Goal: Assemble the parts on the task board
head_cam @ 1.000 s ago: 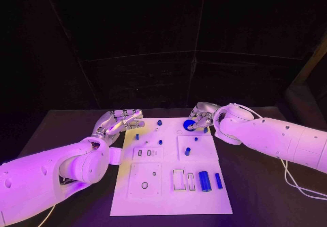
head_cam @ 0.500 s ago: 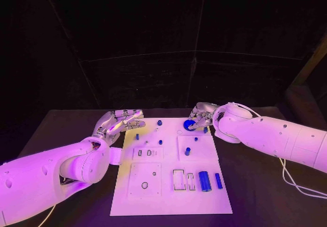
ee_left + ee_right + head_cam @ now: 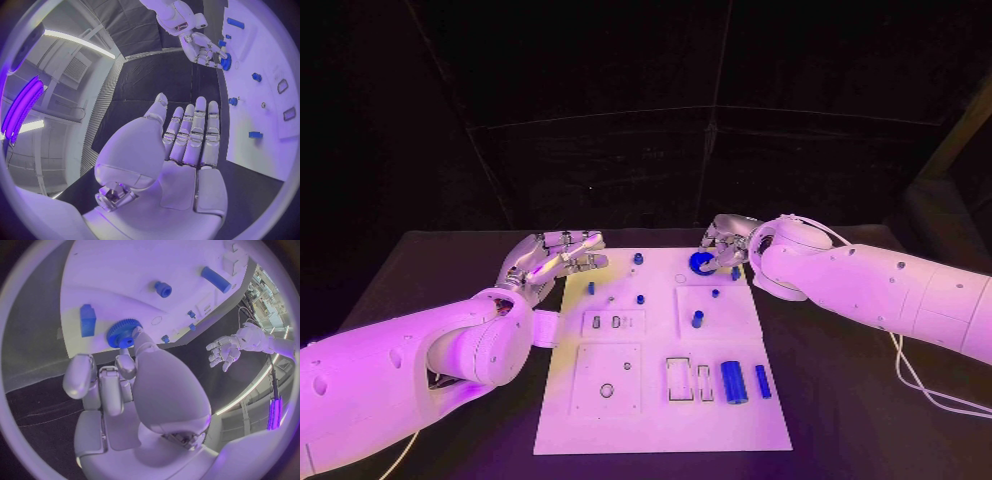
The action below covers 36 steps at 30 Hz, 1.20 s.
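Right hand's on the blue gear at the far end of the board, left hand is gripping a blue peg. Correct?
Not quite. The left hand holds nothing: the left wrist view shows its palm bare and fingers extended beside the task board. The right hand is indeed on the blue gear.

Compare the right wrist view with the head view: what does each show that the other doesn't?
Right wrist alone: the right hand from behind, fingertip on the blue gear. Head alone: the board's near end, with the large blue cylinder and empty slots. Both: the task board, the gear and the open left hand.
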{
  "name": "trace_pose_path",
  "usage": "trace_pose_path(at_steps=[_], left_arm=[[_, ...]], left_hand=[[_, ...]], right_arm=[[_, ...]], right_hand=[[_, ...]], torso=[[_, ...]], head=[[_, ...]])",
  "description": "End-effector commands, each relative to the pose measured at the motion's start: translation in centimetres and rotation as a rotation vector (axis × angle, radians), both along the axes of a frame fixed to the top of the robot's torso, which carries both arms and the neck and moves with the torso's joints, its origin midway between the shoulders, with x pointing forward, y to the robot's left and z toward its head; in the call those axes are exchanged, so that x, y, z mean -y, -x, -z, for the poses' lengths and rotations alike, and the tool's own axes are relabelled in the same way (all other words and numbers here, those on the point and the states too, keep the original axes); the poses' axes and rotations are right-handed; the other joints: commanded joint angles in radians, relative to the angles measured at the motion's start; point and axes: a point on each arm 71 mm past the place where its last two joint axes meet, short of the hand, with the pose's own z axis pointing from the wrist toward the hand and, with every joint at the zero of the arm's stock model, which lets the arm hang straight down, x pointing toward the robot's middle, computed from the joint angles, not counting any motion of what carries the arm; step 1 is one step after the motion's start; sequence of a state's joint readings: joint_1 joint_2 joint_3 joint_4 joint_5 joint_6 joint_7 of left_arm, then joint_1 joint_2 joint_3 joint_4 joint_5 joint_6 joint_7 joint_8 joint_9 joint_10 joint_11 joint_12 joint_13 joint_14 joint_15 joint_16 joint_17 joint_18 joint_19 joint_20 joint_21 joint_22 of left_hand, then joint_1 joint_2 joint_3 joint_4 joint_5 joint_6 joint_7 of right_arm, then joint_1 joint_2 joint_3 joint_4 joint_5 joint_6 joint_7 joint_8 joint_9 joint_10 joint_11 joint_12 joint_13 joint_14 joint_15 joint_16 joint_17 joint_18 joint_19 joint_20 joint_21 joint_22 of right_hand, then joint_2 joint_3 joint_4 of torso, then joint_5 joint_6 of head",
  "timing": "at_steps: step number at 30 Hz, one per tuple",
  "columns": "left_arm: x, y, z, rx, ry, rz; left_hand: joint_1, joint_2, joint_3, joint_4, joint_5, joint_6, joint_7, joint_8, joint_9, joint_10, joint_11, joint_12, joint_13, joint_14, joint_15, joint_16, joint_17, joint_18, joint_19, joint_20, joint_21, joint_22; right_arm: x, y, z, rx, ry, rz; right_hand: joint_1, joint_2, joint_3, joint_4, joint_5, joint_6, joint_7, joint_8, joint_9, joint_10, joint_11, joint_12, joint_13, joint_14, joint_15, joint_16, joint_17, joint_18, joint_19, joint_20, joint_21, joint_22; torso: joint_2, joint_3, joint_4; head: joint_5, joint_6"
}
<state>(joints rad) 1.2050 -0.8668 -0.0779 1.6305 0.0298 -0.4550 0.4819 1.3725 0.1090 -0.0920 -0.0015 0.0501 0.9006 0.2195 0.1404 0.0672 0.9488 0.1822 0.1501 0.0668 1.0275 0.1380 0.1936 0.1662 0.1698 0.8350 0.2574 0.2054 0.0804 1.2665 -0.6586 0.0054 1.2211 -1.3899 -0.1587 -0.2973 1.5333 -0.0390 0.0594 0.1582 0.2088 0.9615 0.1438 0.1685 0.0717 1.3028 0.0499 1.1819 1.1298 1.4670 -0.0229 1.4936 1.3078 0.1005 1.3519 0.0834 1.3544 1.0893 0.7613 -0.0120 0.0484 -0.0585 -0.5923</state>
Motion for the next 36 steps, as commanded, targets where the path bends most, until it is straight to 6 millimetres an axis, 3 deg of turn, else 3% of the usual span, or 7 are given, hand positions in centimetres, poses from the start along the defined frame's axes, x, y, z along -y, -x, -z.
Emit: trace_pose_path(at_steps=[1, 7, 12, 18, 25, 33, 36], left_arm=[[0.2, 0.0, -0.1, 0.006, 0.004, 0.018], [0.2, 0.0, -0.1, 0.004, 0.005, 0.02], [0.2, 0.0, -0.1, 0.004, 0.005, 0.021], [0.2, 0.0, -0.1, 0.003, 0.005, 0.022], [0.2, 0.0, -0.1, 0.003, 0.006, 0.023], [0.3, 0.0, -0.1, 0.003, 0.006, 0.025], [0.3, -0.1, -0.1, 0.003, 0.006, 0.025]], left_hand=[[0.007, -0.004, 0.0, -0.004, -0.002, 0.008, 0.001, -0.006, -0.001, 0.006, -0.002, -0.005, -0.001, 0.004, 0.005, -0.004, 0.001, 0.014, 0.007, 0.002, -0.004, -0.001], [0.007, -0.004, 0.0, -0.004, -0.002, 0.008, 0.001, -0.006, -0.001, 0.006, -0.002, -0.005, -0.001, 0.004, 0.005, -0.004, 0.001, 0.014, 0.007, 0.002, -0.004, -0.001], [0.007, -0.004, 0.0, -0.004, -0.002, 0.008, 0.001, -0.006, -0.001, 0.006, -0.002, -0.005, -0.001, 0.004, 0.005, -0.004, 0.001, 0.014, 0.007, 0.002, -0.004, -0.001], [0.007, -0.004, 0.0, -0.004, -0.002, 0.008, 0.001, -0.006, -0.001, 0.006, -0.002, -0.005, -0.001, 0.004, 0.005, -0.004, 0.001, 0.014, 0.007, 0.002, -0.004, -0.001], [0.007, -0.004, 0.0, -0.004, -0.002, 0.008, 0.001, -0.006, -0.001, 0.006, -0.002, -0.005, -0.001, 0.004, 0.005, -0.004, 0.001, 0.014, 0.007, 0.002, -0.004, -0.001], [0.007, -0.004, 0.001, -0.005, -0.002, 0.008, 0.001, -0.007, -0.001, 0.006, -0.002, -0.006, -0.001, 0.004, 0.005, -0.006, 0.002, 0.014, 0.007, 0.002, -0.005, -0.002], [0.007, -0.004, 0.001, -0.006, -0.002, 0.008, 0.001, -0.007, -0.001, 0.006, -0.002, -0.007, -0.002, 0.004, 0.005, -0.006, 0.002, 0.014, 0.007, 0.002, -0.005, -0.002]], right_arm=[[-0.1, 0.1, 0.1, 0.024, 0.033, -0.015], [-0.9, 0.4, -0.4, 0.087, 0.023, -0.043], [-1.6, 0.8, -0.9, 0.139, -0.004, -0.059], [-2.7, 1.8, -1.6, 0.182, -0.042, -0.089], [-5.5, 3.2, -2.3, 0.225, -0.078, -0.151], [-8.8, 3.0, -2.3, 0.232, -0.092, -0.206], [-10.0, 2.8, -2.2, 0.23, -0.092, -0.223]], right_hand=[[0.031, 0.016, 0.031, -0.016, -0.016, 0.025, -0.006, 0.008, 0.005, 0.011, -0.002, 0.012, 0.014, 0.072, -0.004, 0.006, 0.105, -0.009, 0.008, -0.003, 0.009, 0.008], [0.029, 0.011, 0.069, -0.028, -0.017, 0.046, -0.011, 0.011, 0.003, 0.025, -0.007, 0.03, 0.037, 0.074, -0.007, 0.01, 0.113, -0.012, 0.013, -0.006, 0.018, 0.024], [-0.003, -0.008, 0.117, -0.029, 0.029, 0.054, -0.012, 0.003, -0.003, 0.036, -0.009, 0.043, 0.057, 0.074, -0.009, 0.012, 0.117, -0.015, 0.02, -0.009, 0.027, 0.041], [-0.037, -0.025, 0.149, -0.024, 0.042, 0.056, -0.012, -0.004, -0.004, 0.044, -0.008, 0.051, 0.069, 0.075, -0.009, 0.014, 0.121, -0.018, 0.028, -0.008, 0.036, 0.057], [-0.056, -0.036, 0.165, -0.021, 0.042, 0.055, -0.012, -0.008, -0.005, 0.048, -0.008, 0.056, 0.076, 0.076, -0.008, 0.016, 0.125, -0.019, 0.032, -0.008, 0.039, 0.063], [-0.062, -0.038, 0.172, -0.021, 0.04, 0.054, -0.012, -0.01, -0.005, 0.049, -0.007, 0.056, 0.077, 0.076, -0.008, 0.017, 0.127, -0.02, 0.034, -0.008, 0.041, 0.066], [-0.063, -0.038, 0.173, -0.021, 0.04, 0.054, -0.012, -0.01, -0.005, 0.049, -0.007, 0.056, 0.077, 0.076, -0.008, 0.017, 0.127, -0.02, 0.034, -0.008, 0.041, 0.067]], torso=[[0.0, 0.0001, -0.0003], [0.0, 0.0004, 0.0001], [0.0, -0.0002, 0.0016], [0.0, -0.0002, 0.0009], [0.0, -0.0011, 0.0008], [0.001, -0.0017, 0.0052], [0.0, -0.0011, 0.001]], head=[[0.0, -0.001], [0.001, 0.0], [0.001, 0.0], [0.006, 0.0], [0.011, 0.0], [0.013, -0.003], [0.019, -0.004]])
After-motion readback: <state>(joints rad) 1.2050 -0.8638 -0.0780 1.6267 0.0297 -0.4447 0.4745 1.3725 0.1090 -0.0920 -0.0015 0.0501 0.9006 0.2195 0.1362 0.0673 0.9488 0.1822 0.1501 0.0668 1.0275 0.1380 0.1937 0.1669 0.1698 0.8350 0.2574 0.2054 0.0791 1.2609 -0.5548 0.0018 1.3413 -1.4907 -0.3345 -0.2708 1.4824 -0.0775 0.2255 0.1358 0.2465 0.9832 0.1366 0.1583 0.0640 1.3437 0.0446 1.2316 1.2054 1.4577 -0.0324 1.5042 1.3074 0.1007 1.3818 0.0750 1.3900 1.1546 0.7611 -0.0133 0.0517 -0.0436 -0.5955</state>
